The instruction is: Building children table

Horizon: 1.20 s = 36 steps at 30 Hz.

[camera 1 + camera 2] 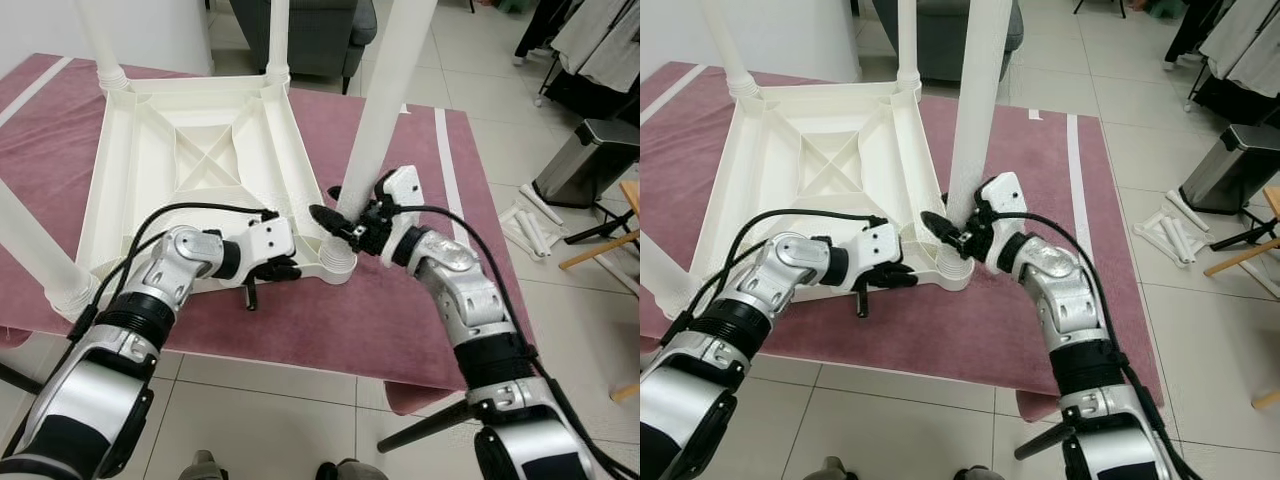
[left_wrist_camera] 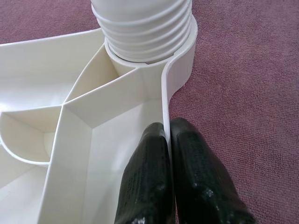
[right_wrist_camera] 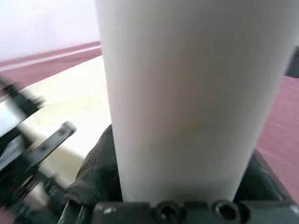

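A white plastic children's table (image 1: 190,160) lies upside down on a maroon mat (image 1: 300,325). A white leg (image 1: 385,110) stands in the near right corner socket (image 1: 338,262), leaning slightly. My right gripper (image 1: 345,215) is shut around this leg low down, just above the socket; in the right wrist view the leg (image 3: 187,93) sits between the black fingers (image 3: 96,168). My left gripper (image 1: 285,270) is shut on the table's near rim (image 2: 166,102), pinching the thin wall just beside the leg's threaded base (image 2: 145,28).
Three more white legs stand in the other corners (image 1: 100,40), (image 1: 278,40), (image 1: 35,250). Loose white parts (image 1: 530,225) lie on the tiled floor to the right, near a grey bin (image 1: 590,160). A grey armchair (image 1: 320,30) stands behind the mat.
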Motion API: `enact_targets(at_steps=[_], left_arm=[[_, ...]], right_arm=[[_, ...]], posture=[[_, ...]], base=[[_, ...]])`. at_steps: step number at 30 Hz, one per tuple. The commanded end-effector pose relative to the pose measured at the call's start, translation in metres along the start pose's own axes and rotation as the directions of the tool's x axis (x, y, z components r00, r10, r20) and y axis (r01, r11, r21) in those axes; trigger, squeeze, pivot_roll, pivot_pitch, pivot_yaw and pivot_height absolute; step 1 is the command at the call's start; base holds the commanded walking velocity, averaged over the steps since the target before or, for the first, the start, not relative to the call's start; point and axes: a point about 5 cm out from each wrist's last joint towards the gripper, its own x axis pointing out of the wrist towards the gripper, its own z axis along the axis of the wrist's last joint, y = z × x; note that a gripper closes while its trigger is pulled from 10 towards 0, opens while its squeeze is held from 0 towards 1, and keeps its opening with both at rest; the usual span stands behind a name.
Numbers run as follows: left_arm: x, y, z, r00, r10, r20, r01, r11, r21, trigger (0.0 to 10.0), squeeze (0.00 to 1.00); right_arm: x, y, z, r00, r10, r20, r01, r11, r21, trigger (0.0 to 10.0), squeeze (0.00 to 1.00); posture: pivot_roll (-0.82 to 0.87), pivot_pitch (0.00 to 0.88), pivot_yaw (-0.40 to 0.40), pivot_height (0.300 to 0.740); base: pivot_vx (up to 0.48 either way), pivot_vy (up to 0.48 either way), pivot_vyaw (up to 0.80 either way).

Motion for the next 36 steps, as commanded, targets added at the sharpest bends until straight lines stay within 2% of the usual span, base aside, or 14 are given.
enact_targets(at_steps=[1,12,17,22,23,24,25,26,27,28,29,32,33,36], left_arm=[[0.005,-0.008,0.01,0.994,-0.095,0.056,0.093,0.995,0.041,0.0,0.0],[0.002,-0.006,0.009,0.995,-0.092,0.046,0.091,0.995,0.034,0.0,0.0],[0.001,-0.005,0.009,0.995,-0.087,0.044,0.086,0.996,0.029,0.0,0.0],[0.001,-0.005,0.008,0.996,-0.085,0.042,0.084,0.996,0.027,0.0,0.0],[0.001,-0.005,0.008,0.996,-0.084,0.042,0.082,0.996,0.026,0.0,0.0],[0.001,-0.005,0.008,0.996,-0.083,0.043,0.082,0.996,0.026,0.0,0.0],[0.001,-0.005,0.008,0.996,-0.083,0.043,0.082,0.996,0.026,0.0,0.0],[0.001,-0.005,0.008,0.996,-0.082,0.043,0.081,0.996,0.026,0.0,0.0],[0.001,-0.005,0.008,0.996,-0.082,0.043,0.081,0.996,0.026,0.0,0.0],[0.001,-0.004,0.008,0.996,-0.082,0.044,0.081,0.996,0.026,0.0,0.0],[0.001,-0.004,0.009,0.996,-0.081,0.044,0.08,0.996,0.026,0.0,0.0],[0.002,-0.004,0.009,0.996,-0.079,0.045,0.078,0.997,0.026,0.0,0.0],[0.002,-0.004,0.009,0.996,-0.08,0.046,0.078,0.997,0.026,0.0,0.0],[0.001,-0.004,0.009,0.996,-0.08,0.047,0.079,0.997,0.027,0.0,0.0]], right_arm=[[-0.023,-0.024,-0.052,0.923,-0.28,-0.264,0.291,0.957,0.0,0.0,0.0],[-0.035,0.001,-0.064,0.779,-0.564,-0.272,0.581,0.814,-0.026,0.0,0.0],[-0.046,0.012,-0.072,0.641,-0.705,-0.305,0.724,0.687,-0.067,0.0,0.0],[-0.045,0.016,-0.069,0.617,-0.735,-0.283,0.756,0.653,-0.048,0.0,0.0],[-0.042,0.018,-0.066,0.649,-0.712,-0.268,0.733,0.68,-0.032,0.0,0.0],[-0.039,0.019,-0.064,0.668,-0.699,-0.254,0.717,0.696,-0.03,3.0,0.0],[-0.039,0.019,-0.064,0.668,-0.699,-0.254,0.717,0.696,-0.03,3.0,0.0],[-0.037,0.02,-0.062,0.689,-0.681,-0.247,0.699,0.715,-0.019,10.0,0.0],[-0.037,0.02,-0.062,0.689,-0.681,-0.247,0.699,0.715,-0.019,10.0,0.0],[-0.035,0.021,-0.06,0.705,-0.671,-0.231,0.687,0.727,-0.014,10.0,0.99],[-0.033,0.022,-0.056,0.735,-0.645,-0.209,0.661,0.75,0.011,10.0,1.0],[-0.024,0.026,-0.044,0.824,-0.547,-0.149,0.562,0.823,0.086,10.0,1.0],[-0.022,0.026,-0.038,0.852,-0.512,-0.108,0.522,0.847,0.101,10.0,0.0],[-0.02,0.025,-0.025,0.886,-0.463,-0.035,0.464,0.88,0.101,10.0,0.0]], posture=[[0.12,0.085,-0.011,0.74],[0.11,0.086,-0.006,0.74],[0.11,0.09,-0.007,0.74],[0.11,0.089,-0.006,0.74],[0.11,0.089,-0.009,0.74],[0.11,0.087,-0.009,0.74],[0.11,0.087,-0.009,0.74],[0.11,0.087,-0.01,0.74],[0.11,0.087,-0.01,0.74],[0.11,0.086,-0.01,0.74],[0.11,0.085,-0.012,0.74],[0.11,0.084,-0.012,0.74],[0.11,0.084,-0.012,0.74],[0.11,0.083,-0.013,0.74]], base=[[0.0,0.0,0.0],[0.0,0.0,0.0],[0.0,0.0,0.0],[0.0,0.0,0.0],[0.0,0.0,0.0],[0.0,0.0,0.0],[0.0,0.0,0.0],[0.0,0.0,0.0],[0.0,0.0,0.0],[0.0,0.0,0.0],[0.0,0.0,0.0],[0.0,0.0,0.0],[0.0,0.0,0.0],[0.0,0.0,0.0]])
